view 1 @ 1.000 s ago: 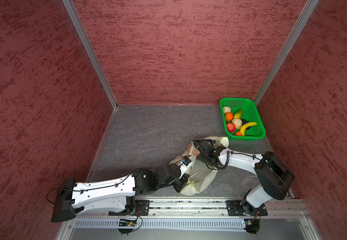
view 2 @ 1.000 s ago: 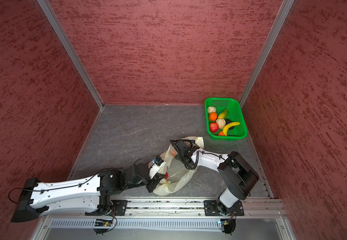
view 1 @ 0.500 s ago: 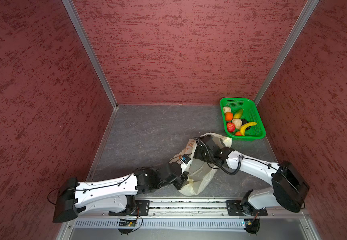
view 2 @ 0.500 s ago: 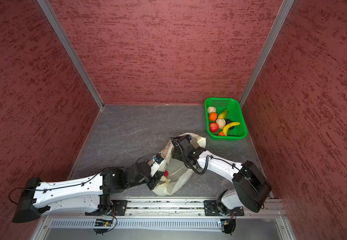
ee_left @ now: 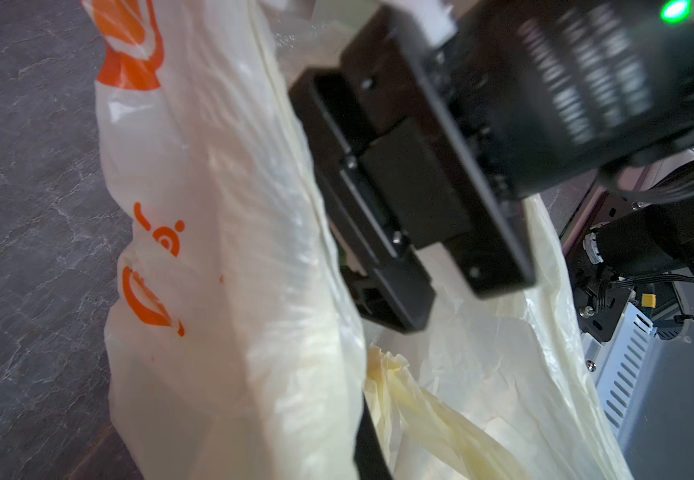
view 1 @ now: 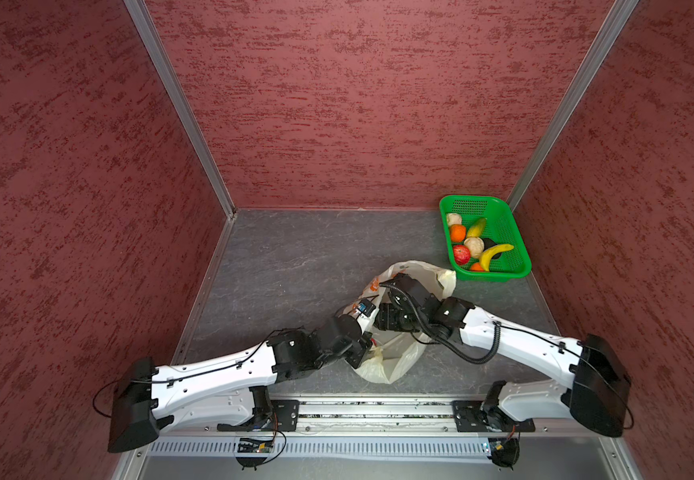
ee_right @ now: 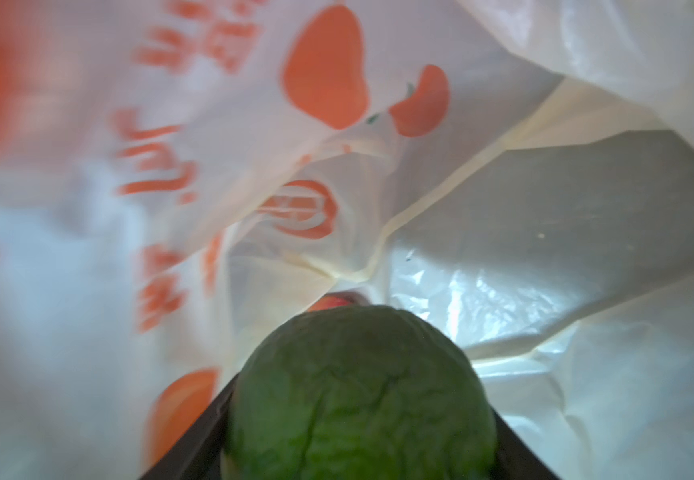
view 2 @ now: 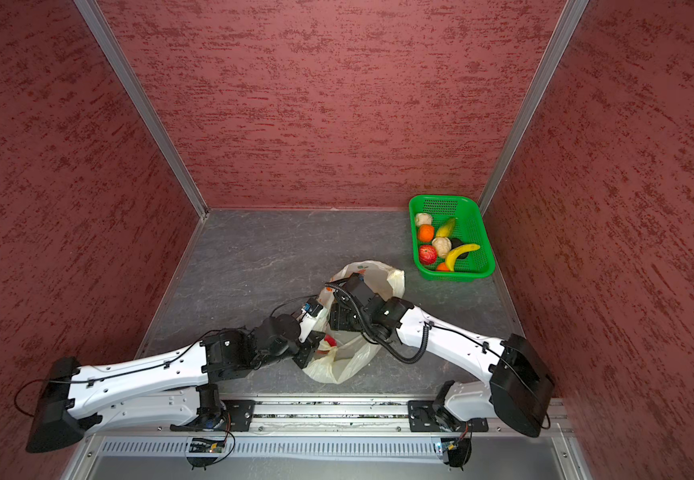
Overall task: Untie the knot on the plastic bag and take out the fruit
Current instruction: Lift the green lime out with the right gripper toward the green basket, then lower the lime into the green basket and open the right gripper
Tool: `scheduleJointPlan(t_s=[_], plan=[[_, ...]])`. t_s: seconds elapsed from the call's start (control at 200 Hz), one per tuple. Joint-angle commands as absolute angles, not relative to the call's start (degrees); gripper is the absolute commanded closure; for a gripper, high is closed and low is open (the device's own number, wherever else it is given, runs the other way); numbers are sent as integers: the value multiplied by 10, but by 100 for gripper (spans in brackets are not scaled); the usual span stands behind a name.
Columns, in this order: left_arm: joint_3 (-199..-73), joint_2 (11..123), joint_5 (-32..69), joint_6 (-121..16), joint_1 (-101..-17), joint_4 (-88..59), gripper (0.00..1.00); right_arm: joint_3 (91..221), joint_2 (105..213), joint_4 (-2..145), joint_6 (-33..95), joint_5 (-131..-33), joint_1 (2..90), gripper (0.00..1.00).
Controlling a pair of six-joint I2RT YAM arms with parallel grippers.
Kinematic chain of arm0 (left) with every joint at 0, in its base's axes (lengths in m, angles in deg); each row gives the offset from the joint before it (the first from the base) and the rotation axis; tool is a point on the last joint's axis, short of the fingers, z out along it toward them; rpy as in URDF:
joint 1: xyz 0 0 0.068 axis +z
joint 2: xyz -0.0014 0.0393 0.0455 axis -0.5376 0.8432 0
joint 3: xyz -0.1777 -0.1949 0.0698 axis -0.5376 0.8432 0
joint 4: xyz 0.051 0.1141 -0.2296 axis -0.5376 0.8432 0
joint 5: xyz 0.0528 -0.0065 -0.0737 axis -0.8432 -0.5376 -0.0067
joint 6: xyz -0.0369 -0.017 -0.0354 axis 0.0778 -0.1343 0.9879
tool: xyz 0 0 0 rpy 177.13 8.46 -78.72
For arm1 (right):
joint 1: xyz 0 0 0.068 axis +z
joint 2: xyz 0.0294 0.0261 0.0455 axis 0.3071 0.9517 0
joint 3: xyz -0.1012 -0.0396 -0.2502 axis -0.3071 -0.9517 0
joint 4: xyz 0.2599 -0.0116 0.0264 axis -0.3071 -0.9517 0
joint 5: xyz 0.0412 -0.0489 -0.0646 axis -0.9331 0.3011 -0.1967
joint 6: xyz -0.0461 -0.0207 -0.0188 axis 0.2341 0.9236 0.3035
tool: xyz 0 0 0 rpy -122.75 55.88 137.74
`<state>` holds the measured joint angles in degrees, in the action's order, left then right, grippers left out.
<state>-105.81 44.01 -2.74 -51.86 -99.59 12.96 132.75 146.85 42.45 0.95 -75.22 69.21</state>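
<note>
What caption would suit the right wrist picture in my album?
Inside the plastic bag, the right gripper holds a green round fruit, with a red fruit just behind it.

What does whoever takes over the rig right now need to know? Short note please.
The left gripper is shut on the rim of the bag, holding its mouth open.
The right gripper is inside the bag, closed around a green fruit that is not yet lifted out.
The basket sits in the far right corner with a banana, an apple and more.
Done: bag open, no knot in view, several pieces in the basket.
Left: bring out the green fruit, then the red fruit in the bag. Whether more lies hidden there cannot be told.
</note>
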Motion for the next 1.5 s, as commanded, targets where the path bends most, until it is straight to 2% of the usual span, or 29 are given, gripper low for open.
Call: scheduleJointPlan(t_s=[0.0, 0.291, 0.616, 0.756, 0.987, 1.212, 1.493], plan=[[-1076, 440, -35, -527, -986, 142, 100, 1356, 1438, 371, 16, -742, 702, 42], [-1083, 437, -40, -529, -978, 154, 100, 1414, 1367, 285, 5, -725, 704, 43], [-1085, 442, -43, -526, -982, 160, 100, 1546, 1367, 243, 28, -692, 678, 42], [-1085, 438, -44, -529, -985, 164, 100, 1601, 1380, 231, 55, -688, 617, 43], [-1087, 431, -45, -537, -987, 172, 100, 1636, 1391, 239, 97, -706, 466, 43], [-1086, 422, -41, -540, -988, 174, 100, 1554, 1400, 344, 104, -704, 323, 43], [-1087, 418, -27, -548, -988, 178, 100, 1465, 1487, 528, 87, -666, 230, 43]])
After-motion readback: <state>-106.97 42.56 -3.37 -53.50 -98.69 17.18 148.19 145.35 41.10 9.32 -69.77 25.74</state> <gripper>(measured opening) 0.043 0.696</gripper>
